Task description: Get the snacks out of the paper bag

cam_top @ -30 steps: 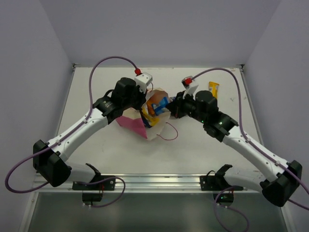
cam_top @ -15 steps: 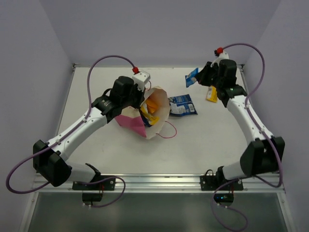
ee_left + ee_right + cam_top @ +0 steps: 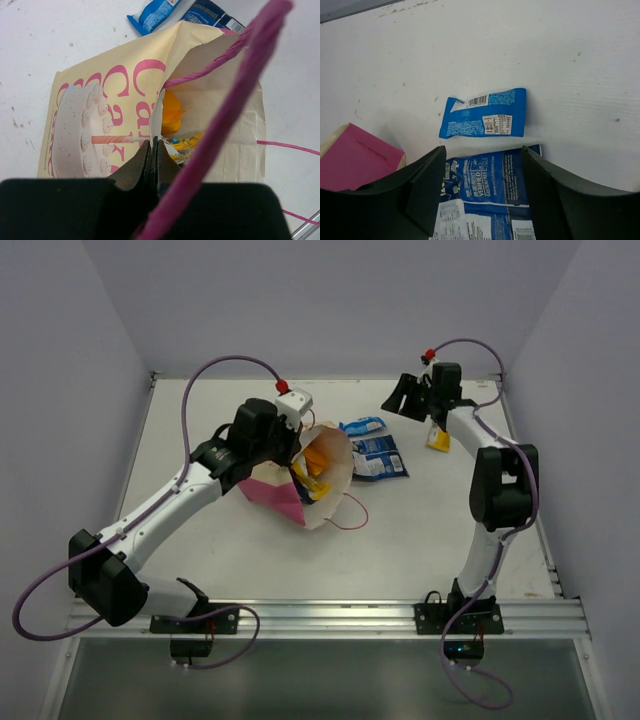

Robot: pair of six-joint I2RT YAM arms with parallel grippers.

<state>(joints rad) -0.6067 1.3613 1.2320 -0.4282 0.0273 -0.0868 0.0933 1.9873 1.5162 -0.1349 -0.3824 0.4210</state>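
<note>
The paper bag lies tipped on its side, mouth toward the right, pink side down. My left gripper is shut on the edge of its rim. The cream cake-printed front and a pink cord handle fill the left wrist view. Orange and yellow snacks sit inside the bag. A small blue packet and a larger blue packet lie on the table beside the mouth. My right gripper hovers open and empty above them; the small packet lies past its fingertips, the larger packet between them.
A yellow packet lies at the far right under the right arm. The second cord handle loops on the table in front of the bag. The table's back edge runs just behind the right gripper.
My right gripper pulled a small blue packet out of the bag, carried it to the right of the bag and opened; the packet now lies by the larger blue one. The left gripper held still.
</note>
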